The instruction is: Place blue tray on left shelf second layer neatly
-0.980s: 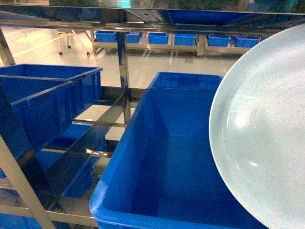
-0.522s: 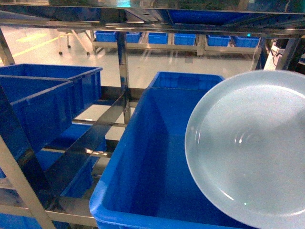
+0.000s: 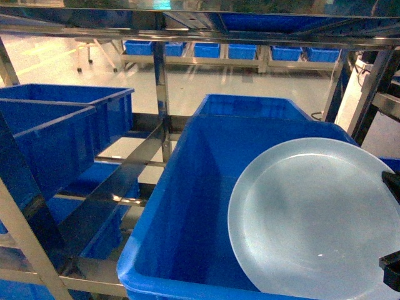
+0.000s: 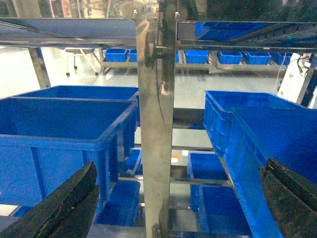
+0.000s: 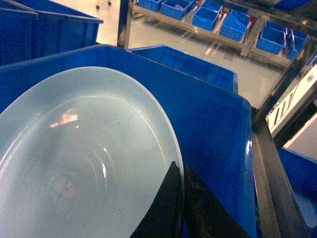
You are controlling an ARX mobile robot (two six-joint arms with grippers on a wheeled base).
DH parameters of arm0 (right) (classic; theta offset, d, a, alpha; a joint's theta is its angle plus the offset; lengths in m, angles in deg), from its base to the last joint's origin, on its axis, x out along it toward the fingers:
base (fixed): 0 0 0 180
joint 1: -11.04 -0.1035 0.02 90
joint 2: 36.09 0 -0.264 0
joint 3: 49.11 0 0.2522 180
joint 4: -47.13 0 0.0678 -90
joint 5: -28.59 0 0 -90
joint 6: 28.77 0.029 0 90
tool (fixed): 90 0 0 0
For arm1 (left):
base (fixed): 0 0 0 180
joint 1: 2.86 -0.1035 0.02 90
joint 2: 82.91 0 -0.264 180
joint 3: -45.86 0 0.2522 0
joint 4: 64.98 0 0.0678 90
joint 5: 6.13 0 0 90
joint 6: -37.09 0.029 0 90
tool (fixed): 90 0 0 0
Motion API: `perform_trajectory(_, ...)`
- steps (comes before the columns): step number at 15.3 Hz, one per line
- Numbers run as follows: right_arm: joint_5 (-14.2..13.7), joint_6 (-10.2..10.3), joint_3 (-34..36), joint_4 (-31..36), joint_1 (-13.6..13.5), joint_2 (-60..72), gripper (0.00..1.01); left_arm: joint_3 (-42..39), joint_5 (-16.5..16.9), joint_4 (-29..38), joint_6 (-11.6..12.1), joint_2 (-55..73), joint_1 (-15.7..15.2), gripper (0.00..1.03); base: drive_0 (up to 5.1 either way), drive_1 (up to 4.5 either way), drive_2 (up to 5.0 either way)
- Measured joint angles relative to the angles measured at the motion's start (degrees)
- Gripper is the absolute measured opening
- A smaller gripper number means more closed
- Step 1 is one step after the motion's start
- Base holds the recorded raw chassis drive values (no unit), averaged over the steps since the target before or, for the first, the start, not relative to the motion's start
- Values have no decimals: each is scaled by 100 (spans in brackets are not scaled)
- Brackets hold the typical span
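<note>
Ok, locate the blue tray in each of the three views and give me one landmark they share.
Head: blue tray at lower right, over the large blue crate.
Left wrist: not in view.
Right wrist: fills the left and centre, right gripper pinching its rim.
Shared landmark: that large blue crate, at right in the left wrist view.

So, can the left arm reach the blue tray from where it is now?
Probably not easily. The left fingers are open facing a steel post, and the blue tray sits over the large blue crate on the far right, its rim already held by the right fingers.
</note>
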State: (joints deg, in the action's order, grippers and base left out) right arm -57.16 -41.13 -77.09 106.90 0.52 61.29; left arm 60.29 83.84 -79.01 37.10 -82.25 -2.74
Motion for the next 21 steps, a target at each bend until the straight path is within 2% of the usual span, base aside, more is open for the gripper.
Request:
perform_trajectory(1, -26, -35, -26, 13, 2, 0, 3, 0, 2, 0, 0, 0, 0, 98, 0, 0, 0)
perform_trajectory(4, 33, -42, -42, 15, 2, 0, 44, 0, 0, 2, 0, 0, 0, 98, 0, 0, 0)
perform_trajectory(6, 24, -35, -24, -17, 4, -195, 66, 0, 2, 0, 2, 0, 0, 98, 0, 0, 0)
perform_trajectory(8, 2, -2, 39, 7, -4, -575, 82, 0, 0, 0, 0, 0, 0, 98, 0, 0, 0)
perform_trajectory(9, -63, 35, 136, 24, -46, -903, 95, 0, 0, 0, 2, 0, 0, 98, 0, 0, 0)
perform_trajectory(11, -111, 103, 367, 22, -76, -1469, 98, 0, 2, 0, 2, 0, 0, 98, 0, 0, 0)
perform_trajectory(13, -173, 170, 601, -264, -83, -2006, 98, 0, 2, 0, 0, 0, 0, 98, 0, 0, 0)
perform_trajectory(16, -367, 201, 931, -901, -238, -2852, 98, 0, 0, 2, 0, 0, 0, 98, 0, 0, 0)
perform_trajectory(17, -433, 205, 1038, -1209, -275, -3226, 98, 0, 0, 0, 0, 0, 0, 98, 0, 0, 0)
perform_trajectory(21, -903, 219, 1355, -3460, -522, -5696, 98, 0, 2, 2, 0, 0, 0, 98, 0, 0, 0)
